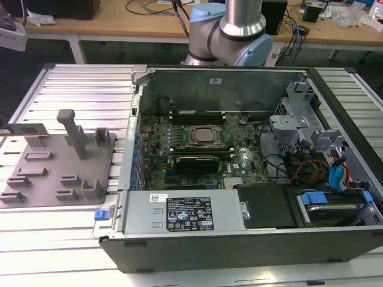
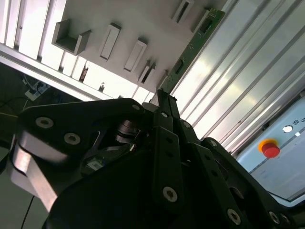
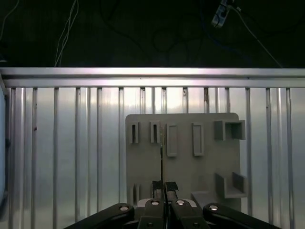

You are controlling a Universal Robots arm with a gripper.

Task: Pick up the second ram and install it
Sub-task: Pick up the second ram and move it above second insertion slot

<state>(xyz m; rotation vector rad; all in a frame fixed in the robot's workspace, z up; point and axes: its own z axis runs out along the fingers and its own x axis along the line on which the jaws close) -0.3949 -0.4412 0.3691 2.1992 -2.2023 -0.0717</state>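
Note:
The second ram (image 2: 193, 45) is a thin green stick that juts straight out from my gripper (image 2: 162, 98), whose fingers are shut on its near end. In the first wrist view the ram (image 3: 162, 155) shows edge-on as a thin line between the fingertips of the gripper (image 3: 162, 185). It hangs above the gray fixture plate (image 3: 183, 164), over the row of slots at the plate's far side. In the exterior view the fixture plate (image 1: 60, 164) lies on the left. The black memory slots (image 1: 197, 112) flank the CPU socket (image 1: 206, 136) inside the open computer case (image 1: 239, 245).
The ribbed aluminium table (image 1: 78, 84) carries the plate and the case. Gray blocks and a tall post (image 1: 69, 128) stand up from the plate. The case holds a power supply (image 1: 185, 212) and a drive cage with cables (image 1: 323, 167). The arm's base (image 1: 230, 30) stands behind. A red stop button (image 2: 270, 149) lies beyond the table.

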